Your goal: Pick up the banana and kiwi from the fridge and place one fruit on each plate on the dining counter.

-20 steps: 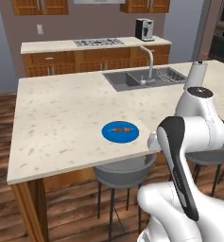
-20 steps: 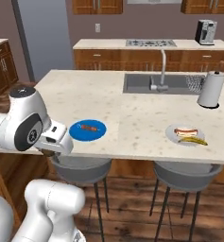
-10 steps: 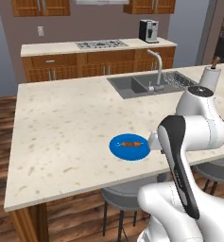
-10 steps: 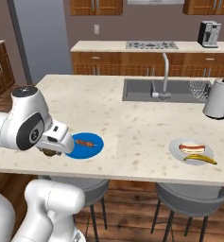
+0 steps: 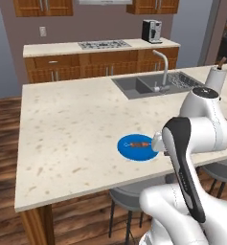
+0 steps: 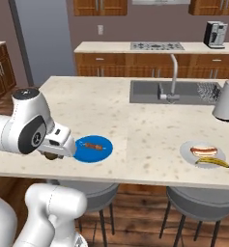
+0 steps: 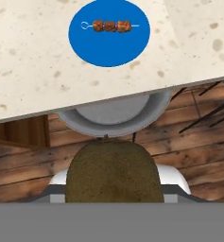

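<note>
The brown kiwi [image 7: 113,173] sits close up between my gripper's jaws, below and in front of the dining counter's [image 7: 33,71] near edge. My gripper [image 6: 52,154] is shut on the kiwi [image 6: 49,156], level with that edge and just left of the bright blue plate [image 6: 94,153]. The blue plate [image 7: 108,49] carries a meat skewer [image 7: 111,25] and lies near the counter's front [image 5: 134,151]. The yellow banana [image 6: 213,162] lies on the pale grey plate [image 6: 186,150] to the right, beside a hot dog. A plain blue-grey wall [image 6: 41,43] stands at the back left.
Round grey stools [image 7: 114,115] stand under the counter edge, over a wood floor. A steel sink [image 6: 183,91] with faucet [image 6: 173,72] and a white paper-towel roll [image 6: 227,100] are at the counter's far right. Behind is a narrower counter with stovetop [image 5: 100,45] and coffee machine [image 5: 151,30].
Both base views have shifted: the base has driven nearer the counter, so the blue plate now lies right beside the gripper. The arm keeps its pose and its hold on the kiwi.
</note>
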Controlling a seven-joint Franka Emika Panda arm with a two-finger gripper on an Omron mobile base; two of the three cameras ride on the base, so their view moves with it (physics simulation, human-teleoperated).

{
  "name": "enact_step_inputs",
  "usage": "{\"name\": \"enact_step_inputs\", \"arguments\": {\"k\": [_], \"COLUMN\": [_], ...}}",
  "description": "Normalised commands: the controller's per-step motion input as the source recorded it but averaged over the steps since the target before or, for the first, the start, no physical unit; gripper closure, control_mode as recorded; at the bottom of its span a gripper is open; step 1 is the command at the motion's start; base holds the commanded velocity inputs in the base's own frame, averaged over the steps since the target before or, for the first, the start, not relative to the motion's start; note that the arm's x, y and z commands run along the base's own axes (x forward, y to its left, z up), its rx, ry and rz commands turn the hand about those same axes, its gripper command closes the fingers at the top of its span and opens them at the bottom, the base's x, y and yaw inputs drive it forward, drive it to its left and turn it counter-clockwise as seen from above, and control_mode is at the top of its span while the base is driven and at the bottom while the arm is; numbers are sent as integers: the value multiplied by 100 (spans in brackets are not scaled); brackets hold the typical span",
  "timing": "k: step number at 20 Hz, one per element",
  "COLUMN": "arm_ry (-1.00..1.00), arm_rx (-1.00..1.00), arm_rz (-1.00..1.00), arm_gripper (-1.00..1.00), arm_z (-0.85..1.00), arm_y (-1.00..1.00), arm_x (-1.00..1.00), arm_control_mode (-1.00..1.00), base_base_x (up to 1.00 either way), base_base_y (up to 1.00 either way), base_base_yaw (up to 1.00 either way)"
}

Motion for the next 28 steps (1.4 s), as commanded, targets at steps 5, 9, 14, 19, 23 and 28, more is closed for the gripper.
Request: {"name": "enact_step_inputs", "arguments": {"k": [5, 9, 14, 19, 23, 28], "arm_ry": [0, 0, 0, -2, -6, -10], "arm_rx": [0, 0, 0, 0, 0, 0], "arm_rz": [0, 0, 0, 2, 1, 0], "arm_gripper": [100, 100, 100, 100, 100, 100], "arm_z": [0, 0, 0, -9, -18, -53], "arm_y": [0, 0, 0, -3, -1, -18], "arm_x": [0, 0, 0, 74, 72, 46], "arm_control_mode": [100, 100, 100, -100, -100, -100], "base_base_x": [3, 5, 8, 0, 0, 0], "base_base_y": [19, 0, 0, 0, 0, 0], "base_base_yaw": [18, 1, 0, 0, 0, 0]}}
